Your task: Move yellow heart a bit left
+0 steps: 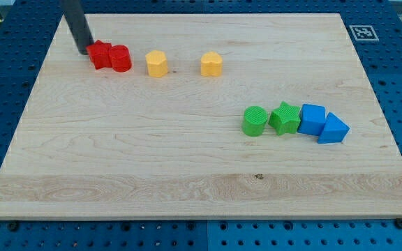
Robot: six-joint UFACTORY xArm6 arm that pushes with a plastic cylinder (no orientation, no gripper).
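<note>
— How far along?

— Not begun, I judge. Nearest the view's bottom, the green (255, 120) and blue blocks (323, 123) sit apart from this job. Beyond them, the yellow heart (211, 64) lies on the surface (187, 167), right of another yellow block (157, 63).

— And your jaws?

— None to open or close, only a rod. My tip (82, 52) touches the red blocks (110, 56), well left of the heart.
</note>
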